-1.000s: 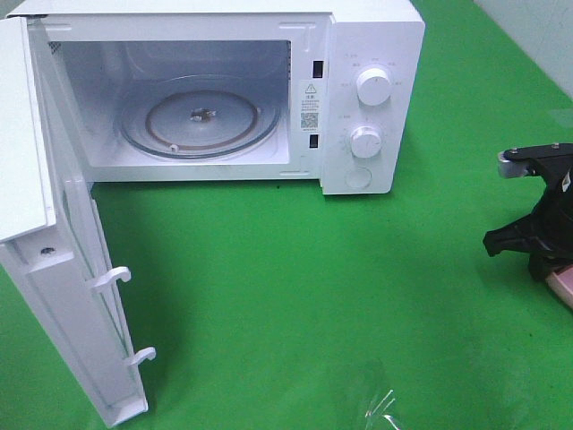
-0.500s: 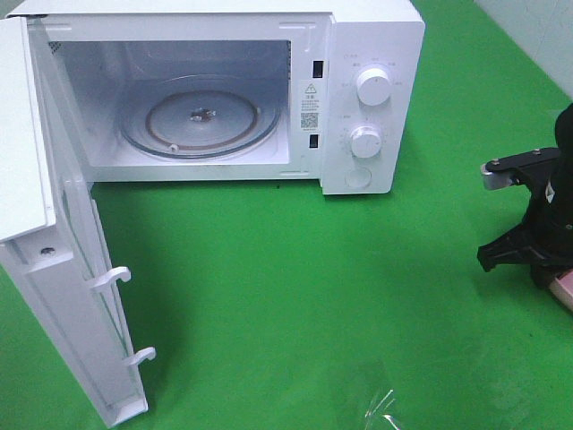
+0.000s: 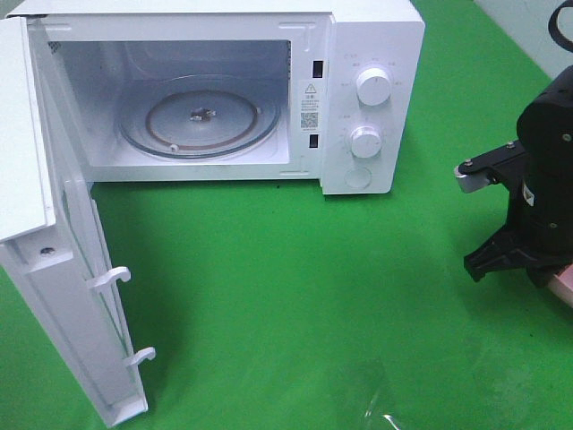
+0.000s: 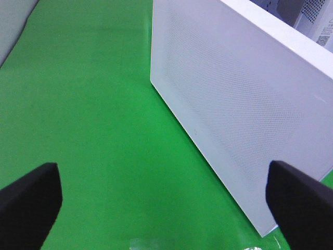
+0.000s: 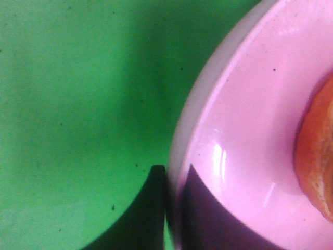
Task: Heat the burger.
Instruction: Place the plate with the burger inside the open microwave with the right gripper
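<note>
Right pincer (image 5: 174, 169) now further inward over open mat (image 3: 295, 269), tight on pink plate (image 5: 244, 130) rim; left pincer (image 4: 162, 172) spread.

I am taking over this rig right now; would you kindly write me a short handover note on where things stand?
Left gripper: open, holding nothing, beside the outer face of the microwave door.
Right gripper: shut on the rim of the pink plate, off to the right of the microwave.
Burger: on that plate; only its edge is in view.
Done: door swung wide open, glass turntable bare, plate gripped.
Left: carry the plate onto the turntable, release, close the door, set the dials.
</note>
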Tool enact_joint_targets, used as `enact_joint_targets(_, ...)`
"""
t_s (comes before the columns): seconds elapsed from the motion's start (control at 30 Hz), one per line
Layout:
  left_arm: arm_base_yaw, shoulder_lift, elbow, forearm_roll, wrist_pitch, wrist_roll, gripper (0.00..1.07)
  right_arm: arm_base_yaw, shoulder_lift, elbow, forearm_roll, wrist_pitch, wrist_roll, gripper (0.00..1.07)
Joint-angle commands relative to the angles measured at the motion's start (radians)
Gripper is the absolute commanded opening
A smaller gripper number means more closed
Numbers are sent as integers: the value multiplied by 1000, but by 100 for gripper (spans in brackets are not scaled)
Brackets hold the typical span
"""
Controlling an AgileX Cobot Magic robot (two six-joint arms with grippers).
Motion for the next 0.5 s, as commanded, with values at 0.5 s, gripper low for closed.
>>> enact_joint_targets(0.5, -2, -6, 2, -1, 2, -4, 100, 195, -212, 129, -114, 127, 84, 0)
